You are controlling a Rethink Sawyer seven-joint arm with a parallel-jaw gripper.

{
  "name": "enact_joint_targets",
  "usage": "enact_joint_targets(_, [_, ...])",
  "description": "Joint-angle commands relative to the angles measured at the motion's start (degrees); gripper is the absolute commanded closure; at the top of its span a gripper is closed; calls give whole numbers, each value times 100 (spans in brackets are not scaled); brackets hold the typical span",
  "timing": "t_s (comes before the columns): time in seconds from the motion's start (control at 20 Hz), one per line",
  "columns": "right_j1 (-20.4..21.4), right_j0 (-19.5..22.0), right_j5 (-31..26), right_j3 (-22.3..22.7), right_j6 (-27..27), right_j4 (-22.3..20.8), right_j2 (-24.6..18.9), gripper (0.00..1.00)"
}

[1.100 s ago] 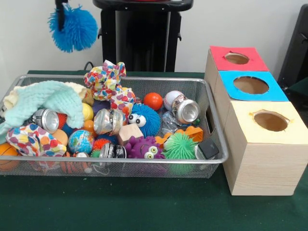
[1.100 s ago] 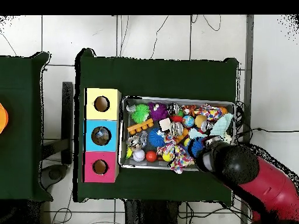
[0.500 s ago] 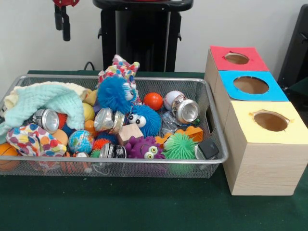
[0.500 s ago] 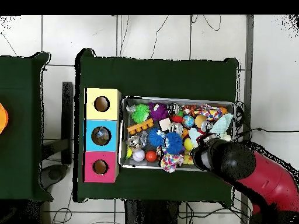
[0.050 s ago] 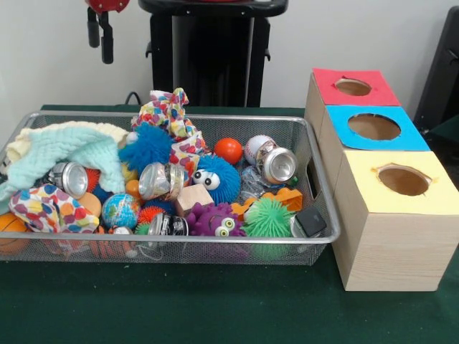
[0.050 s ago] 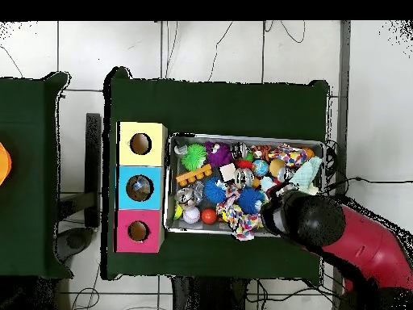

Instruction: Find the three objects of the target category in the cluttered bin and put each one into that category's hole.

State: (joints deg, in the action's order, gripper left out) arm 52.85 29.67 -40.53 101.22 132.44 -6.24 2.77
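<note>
One blue puffball [image 5: 145, 145] lies near the bin's [image 5: 324, 215] far rim (soft, light, springy); pinch its middle. Gripper [image 5: 101, 32] hangs empty, fingers parted.

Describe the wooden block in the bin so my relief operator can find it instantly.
Start at the wire mesh bin left of the three boxes. Near its middle, below the blue furry ball with googly eyes, sits the wooden block: the only plain, pale, flat-sided thing among colourful toys.
</note>
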Motion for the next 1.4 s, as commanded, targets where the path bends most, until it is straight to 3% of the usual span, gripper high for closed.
enact_joint_targets(0.05, [2, -162, -264, 275, -504, -172, -559, 0])
enact_joint_targets(0.3, [-99, -390, -45, 327, -189, -106, -526, 0])
enact_joint_targets(0.65, [-741, -865, 821, 196, 552, -21, -410, 0])
enact_joint_targets(1.1, [-1291, -1036, 1376, -40, 604, 95, -316, 0])
enact_joint_targets(1.4, [-1680, -988, 1816, -81, 375, 79, -572, 0])
